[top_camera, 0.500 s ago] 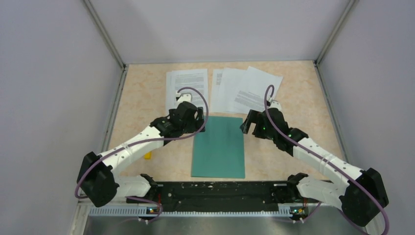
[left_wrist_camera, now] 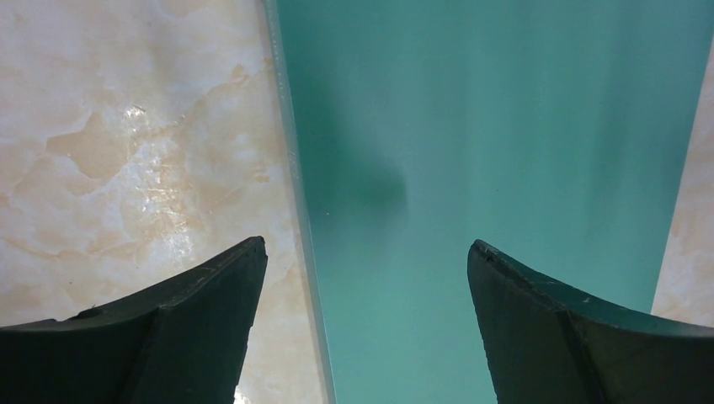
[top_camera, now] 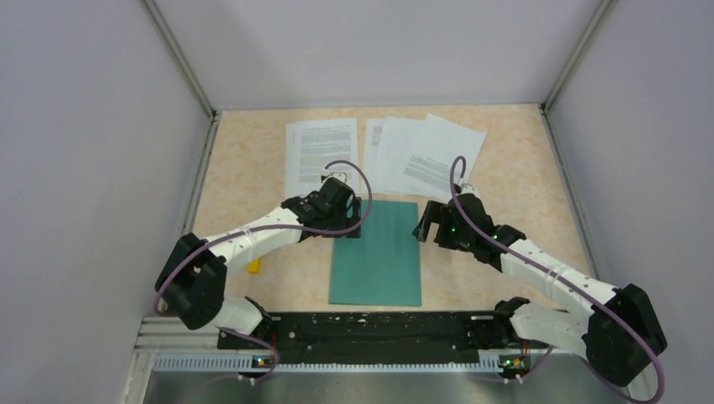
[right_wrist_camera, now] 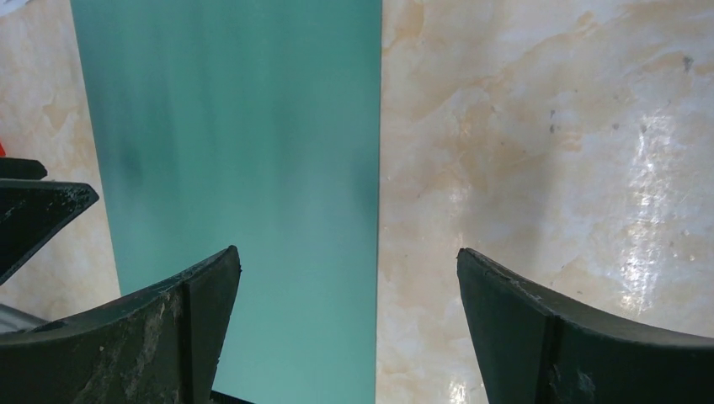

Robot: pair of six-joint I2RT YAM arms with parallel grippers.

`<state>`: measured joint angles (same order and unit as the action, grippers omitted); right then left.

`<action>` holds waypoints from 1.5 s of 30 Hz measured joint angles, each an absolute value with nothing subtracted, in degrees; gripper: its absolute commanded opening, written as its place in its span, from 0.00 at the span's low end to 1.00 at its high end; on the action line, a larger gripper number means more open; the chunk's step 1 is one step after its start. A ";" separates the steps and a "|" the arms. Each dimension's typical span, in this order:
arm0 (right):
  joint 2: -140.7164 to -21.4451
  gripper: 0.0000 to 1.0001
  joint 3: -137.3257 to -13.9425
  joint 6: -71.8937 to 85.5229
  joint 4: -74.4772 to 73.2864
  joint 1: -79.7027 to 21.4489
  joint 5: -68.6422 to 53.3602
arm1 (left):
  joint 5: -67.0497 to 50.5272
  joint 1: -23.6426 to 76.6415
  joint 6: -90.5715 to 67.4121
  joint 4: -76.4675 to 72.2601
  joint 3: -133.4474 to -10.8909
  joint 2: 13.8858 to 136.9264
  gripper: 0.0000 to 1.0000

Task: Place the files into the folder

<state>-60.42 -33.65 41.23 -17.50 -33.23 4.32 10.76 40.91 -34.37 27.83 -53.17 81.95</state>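
The closed-looking folder (top_camera: 376, 261) lies flat on the table (top_camera: 253, 168), the files (top_camera: 438, 151) spread just beyond its far end, while the left claw (top_camera: 343, 225) and right claw (top_camera: 423, 225) hang released and empty, each astride one long edge, apparently to lift its cover.
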 measured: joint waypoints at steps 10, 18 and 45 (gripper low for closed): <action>-58.89 0.99 -28.88 46.85 -17.23 -42.70 0.91 | 6.74 35.66 -32.80 29.12 -54.54 83.11 0.93; -57.91 0.99 -26.22 58.63 -12.38 -59.24 4.60 | 1.96 25.21 -31.81 28.21 -66.04 89.23 0.89; -90.50 0.99 -35.55 103.09 12.03 -89.52 34.00 | -3.68 20.97 -29.52 37.28 -61.17 78.22 0.88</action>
<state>-90.50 -35.55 103.09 12.03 -89.52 34.00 -3.68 20.97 -29.52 37.28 -61.17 78.22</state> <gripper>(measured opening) 0.986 0.884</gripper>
